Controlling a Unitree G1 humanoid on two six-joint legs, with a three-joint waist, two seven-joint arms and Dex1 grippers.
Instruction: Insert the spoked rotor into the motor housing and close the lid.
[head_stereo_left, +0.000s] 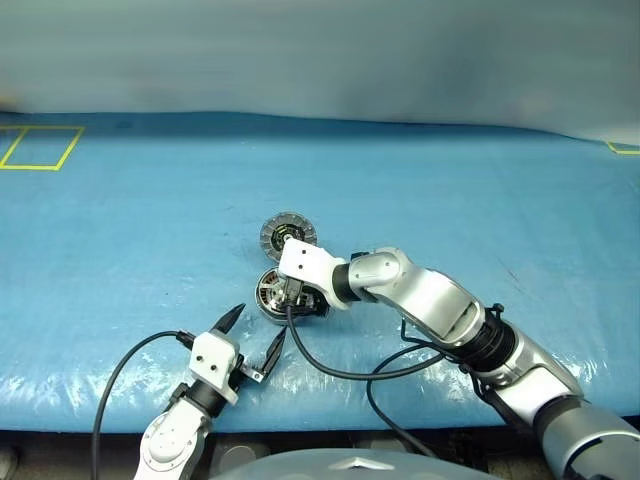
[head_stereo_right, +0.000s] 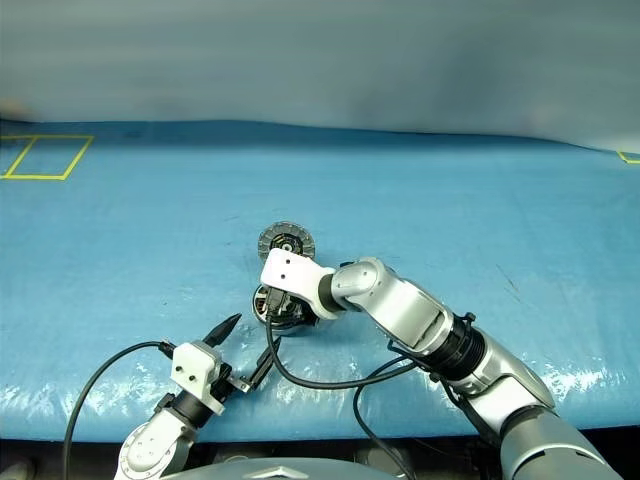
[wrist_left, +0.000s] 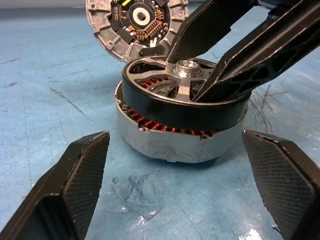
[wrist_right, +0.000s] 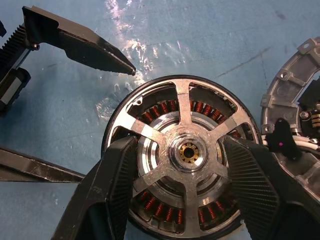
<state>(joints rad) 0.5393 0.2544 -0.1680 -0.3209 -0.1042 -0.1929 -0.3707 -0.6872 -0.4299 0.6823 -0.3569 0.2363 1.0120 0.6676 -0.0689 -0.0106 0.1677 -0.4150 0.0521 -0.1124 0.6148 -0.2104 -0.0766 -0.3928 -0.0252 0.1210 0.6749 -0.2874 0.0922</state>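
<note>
Two black-fingered robot grippers work over a blue plastic-covered table (head_stereo_left: 120, 230). One short round silver metal motor housing (wrist_left: 175, 142), ringed with copper-orange windings, stands near the table's front edge. One dark metal spoked rotor (wrist_right: 185, 150), with six silver spokes and a small silver hub, sits on top of the housing, its dark rim standing proud above the housing wall so the windings show beneath it. The right gripper (head_stereo_left: 292, 296) reaches down onto the rotor from above; its two fingers are partly spread, one on each side of the hub, with their tips down between the spokes. I cannot tell whether they are actually gripping it. The left gripper (head_stereo_left: 252, 335) waits just in front of the housing with its jaws wide apart, holding nothing and touching nothing. One flat round silver-grey lid (head_stereo_left: 288, 234), ribbed at its edge with a dark centre, lies on the table just behind the housing.
</note>
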